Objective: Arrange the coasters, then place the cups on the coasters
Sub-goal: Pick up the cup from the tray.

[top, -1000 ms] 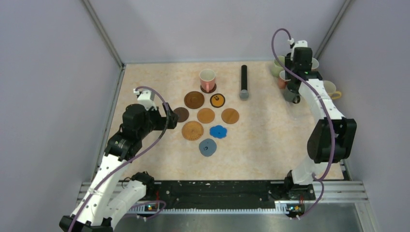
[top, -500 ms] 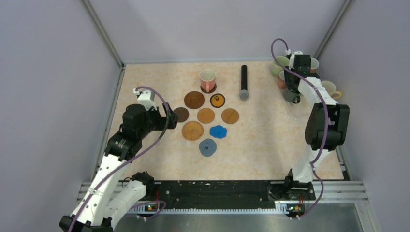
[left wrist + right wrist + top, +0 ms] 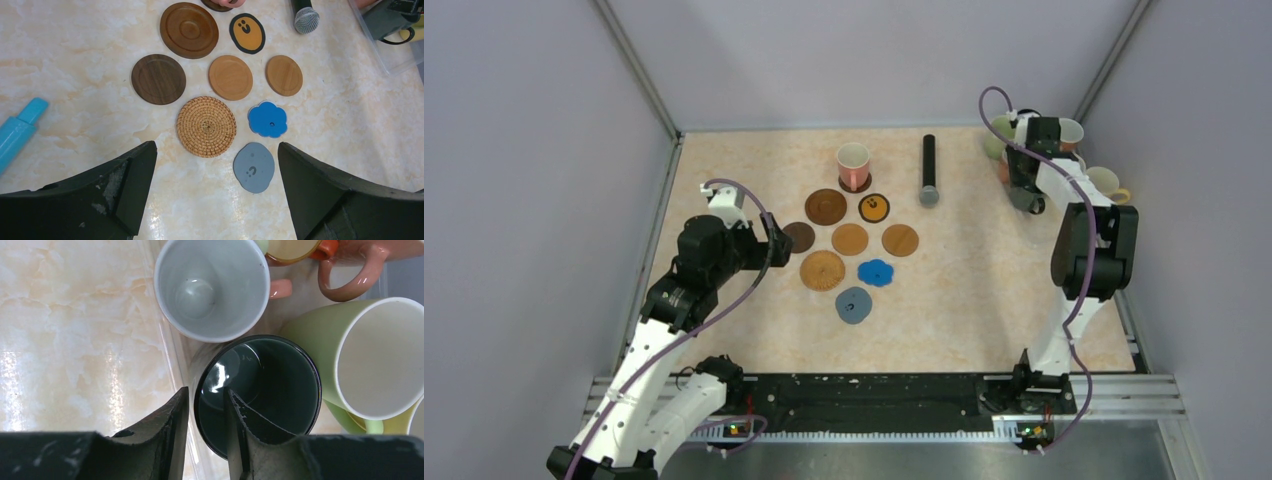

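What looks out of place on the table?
A black microphone lies right of the pink cup, beside the coasters. The left wrist view also shows a light-blue cylinder left of them. Neither is a coaster or cup.

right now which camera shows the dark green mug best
Right wrist: the dark green mug looms close from above, right gripper straddling its rim. Top external shows a dark sliver; left wrist clips it in a corner.
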Available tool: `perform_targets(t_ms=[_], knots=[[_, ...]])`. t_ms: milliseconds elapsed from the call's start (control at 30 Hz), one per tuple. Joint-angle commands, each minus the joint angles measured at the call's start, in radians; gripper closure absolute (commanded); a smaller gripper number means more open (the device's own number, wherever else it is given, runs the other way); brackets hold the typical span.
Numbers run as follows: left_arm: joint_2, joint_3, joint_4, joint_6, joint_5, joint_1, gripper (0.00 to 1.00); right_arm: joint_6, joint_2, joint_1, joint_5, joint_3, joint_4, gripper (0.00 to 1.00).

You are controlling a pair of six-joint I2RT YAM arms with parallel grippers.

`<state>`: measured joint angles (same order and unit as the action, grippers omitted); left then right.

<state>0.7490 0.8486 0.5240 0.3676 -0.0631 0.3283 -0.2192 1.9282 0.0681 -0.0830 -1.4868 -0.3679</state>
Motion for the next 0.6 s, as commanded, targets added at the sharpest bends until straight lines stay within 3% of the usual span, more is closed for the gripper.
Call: perform_targets(t_ms=[0,333,567], knots=[[0.001,-0.003,-0.043,-0.004,-0.012,0.003,0.04,-0.012,0.012,0.006,0.014,-0.053,0.004,0.71],[-0.007,-0.005,-0.042,-0.006,-0.008,0.003,0.04,-0.014,0.024,0.006,0.008,-0.038,0.003,0.74],[-0.009,-0.003,-0.044,-0.006,-0.011,0.003,0.04,-0.024,0.009,0.006,-0.003,-0.066,-0.037,0.93]])
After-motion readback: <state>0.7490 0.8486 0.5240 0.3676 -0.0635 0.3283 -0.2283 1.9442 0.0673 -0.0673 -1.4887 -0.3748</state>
